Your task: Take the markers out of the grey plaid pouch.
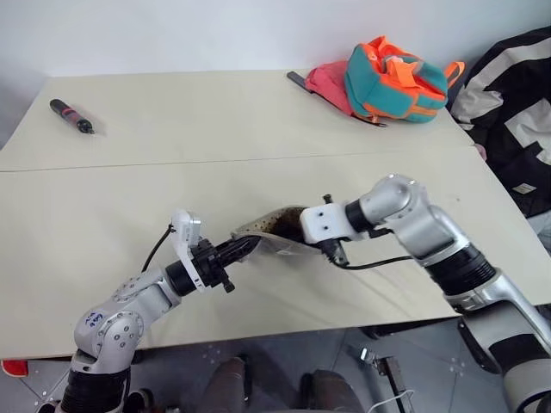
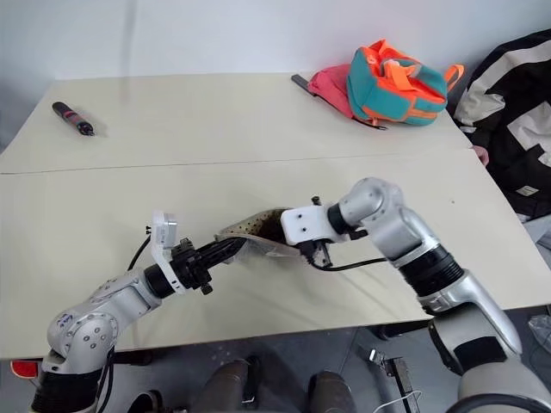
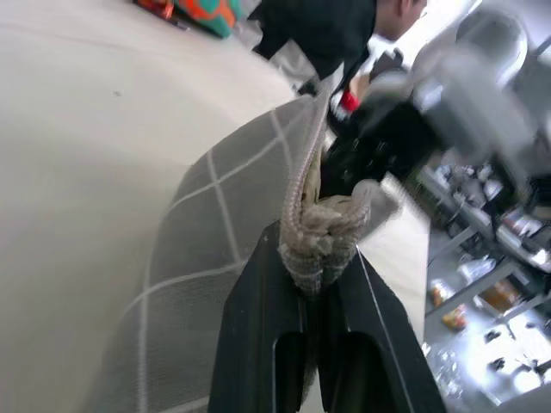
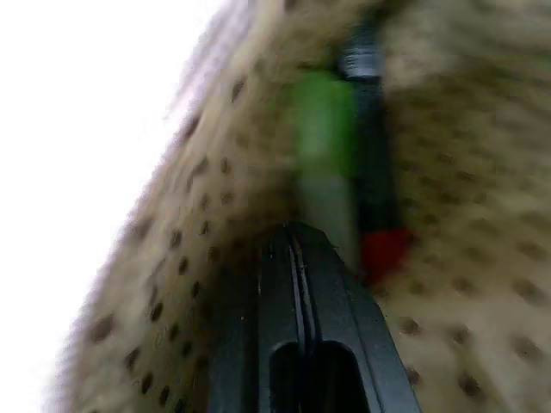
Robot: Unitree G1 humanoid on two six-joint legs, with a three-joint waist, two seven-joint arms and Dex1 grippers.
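Pouch: your pouch sits near the front middle of the table, lifted off the surface between your two grippers, its open mouth turned toward your right arm.
Left gripper: your left gripper has its fingers closed on a bunched fold of the pouch's edge by the zipper; in the left wrist view you see the grey cloth with white grid lines curving away from the pinch.
Right gripper: your right gripper is pushed into the pouch's mouth, its fingers pressed together with no gap and nothing between them. The tan dotted lining surrounds it in the right wrist view.
Markers: your markers are inside the pouch, lying side by side against the lining. The green marker is just past your right fingertips; the black marker lies beside it, its red end nearest the gripper. You cannot tell whether the fingertips touch the green one.
Backpack: a teal-and-orange backpack rests at the table's far right edge, well apart from the pouch.
Dark tool: a dark pen-like tool lies at the far left of the table.
Person: a person in dark clothes stands beyond the table's right side.
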